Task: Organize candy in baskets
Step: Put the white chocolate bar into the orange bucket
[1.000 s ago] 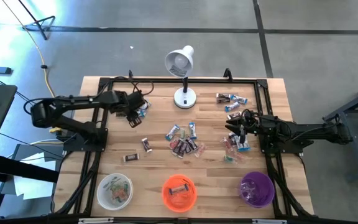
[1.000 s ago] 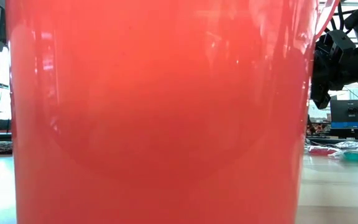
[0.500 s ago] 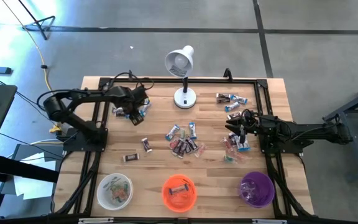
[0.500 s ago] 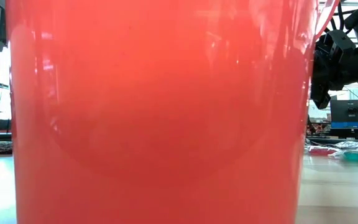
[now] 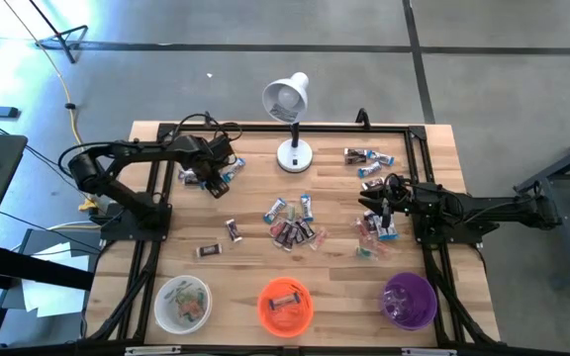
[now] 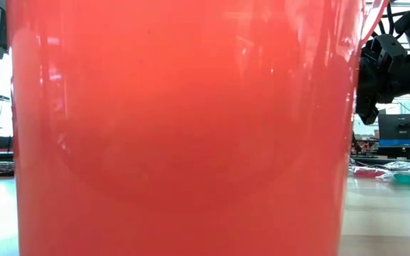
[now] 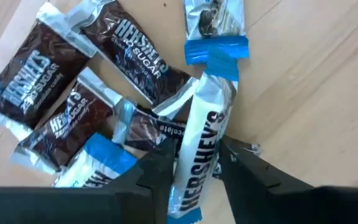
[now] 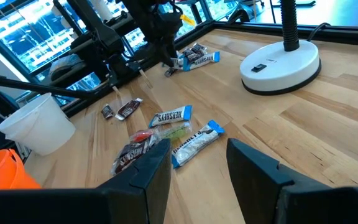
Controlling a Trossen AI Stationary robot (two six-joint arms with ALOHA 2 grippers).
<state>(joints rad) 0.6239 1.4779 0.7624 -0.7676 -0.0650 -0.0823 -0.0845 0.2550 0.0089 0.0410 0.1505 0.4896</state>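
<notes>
Straddling silver candy bar point(image 7: 199, 152) lengthwise, left hand point(image 7: 194, 171) fingers part-open, grip unclear.

Overhead sees all; low view faces orange basket point(image 6: 184, 128).

We see a white desk lamp point(image 5: 290, 119) standing at the far middle of the wooden table point(image 5: 245, 262), its round base point(image 5: 294, 155) flat on the planks and its shade point(image 5: 285, 99) reaching past the far edge. A black frame point(image 5: 295, 127) runs round the table. Beyond it lies a grey floor point(image 5: 483, 69), with a yellow cable point(image 5: 70, 109) at the left. In the low view, a monitor point(image 6: 400, 129) shows at the right in the room behind.
</notes>
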